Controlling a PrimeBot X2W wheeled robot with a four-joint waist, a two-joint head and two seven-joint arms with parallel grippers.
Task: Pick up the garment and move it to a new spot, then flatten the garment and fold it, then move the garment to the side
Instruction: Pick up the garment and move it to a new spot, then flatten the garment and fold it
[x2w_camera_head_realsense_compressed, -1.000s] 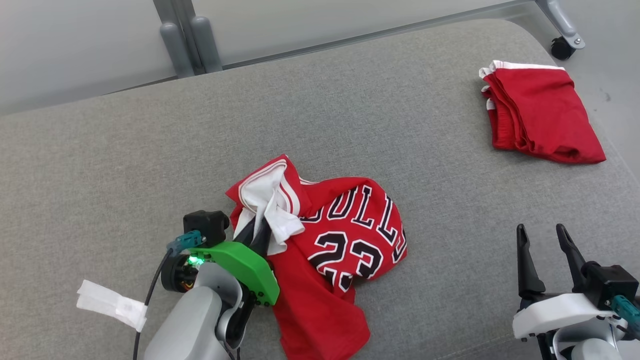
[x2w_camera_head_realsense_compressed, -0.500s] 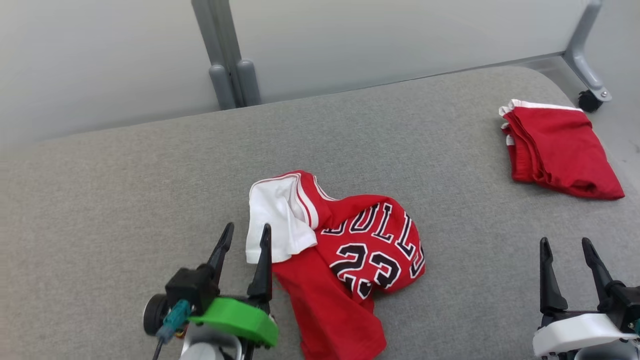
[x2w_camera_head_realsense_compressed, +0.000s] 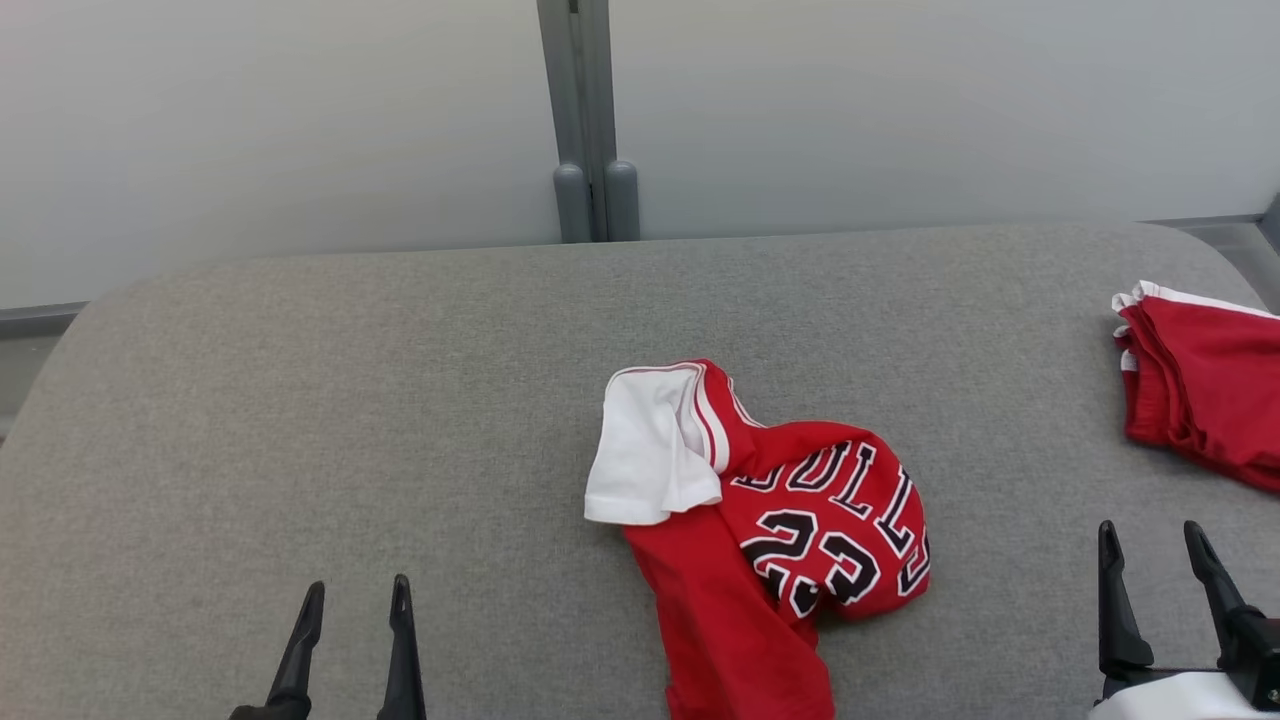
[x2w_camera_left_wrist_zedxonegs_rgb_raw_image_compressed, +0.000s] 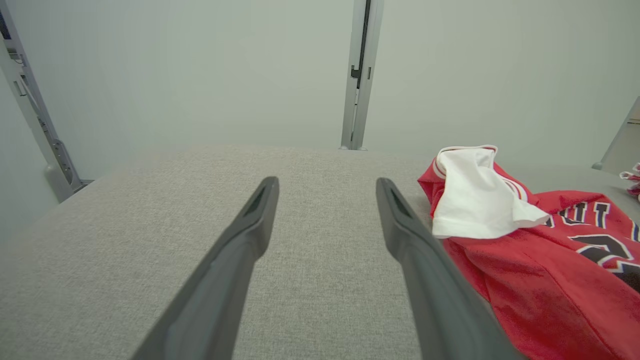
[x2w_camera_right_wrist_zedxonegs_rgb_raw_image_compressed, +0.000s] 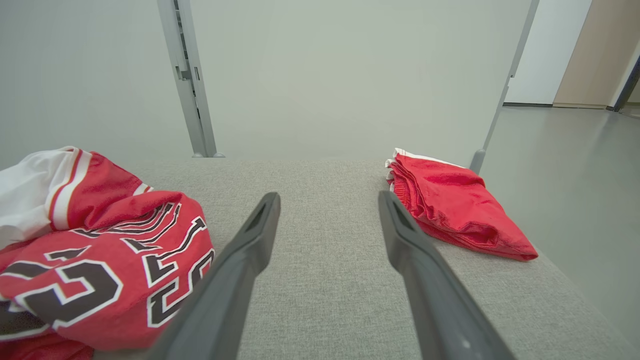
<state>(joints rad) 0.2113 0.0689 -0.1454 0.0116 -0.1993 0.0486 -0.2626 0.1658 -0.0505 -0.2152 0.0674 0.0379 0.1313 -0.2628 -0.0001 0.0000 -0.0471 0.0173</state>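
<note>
- The left tool is standing wide open, its two dark fingers spread apart and gripping nothing. In the left wrist view, the left tool is pointing out over bare grey tabletop.
- The right tool is also standing wide open and holding nothing. In the right wrist view, the right tool is showing only tabletop between its fingers.
- The garment, a red jersey with black-and-white lettering and a number, is lying crumpled on the tabletop between the two tools. It is sitting ahead and to the right of the left tool, near it but clear of its fingers, and to the left of the right tool.
- A white flap of the garment is lying turned over on the end facing the left tool. The lettered part of the garment is facing the right tool.
- A folded red cloth with white trim is lying ahead and to the right of the right tool, well apart from the garment and near the tabletop's right edge.
- Beyond both tools, a grey post is standing against the pale wall behind the tabletop.
</note>
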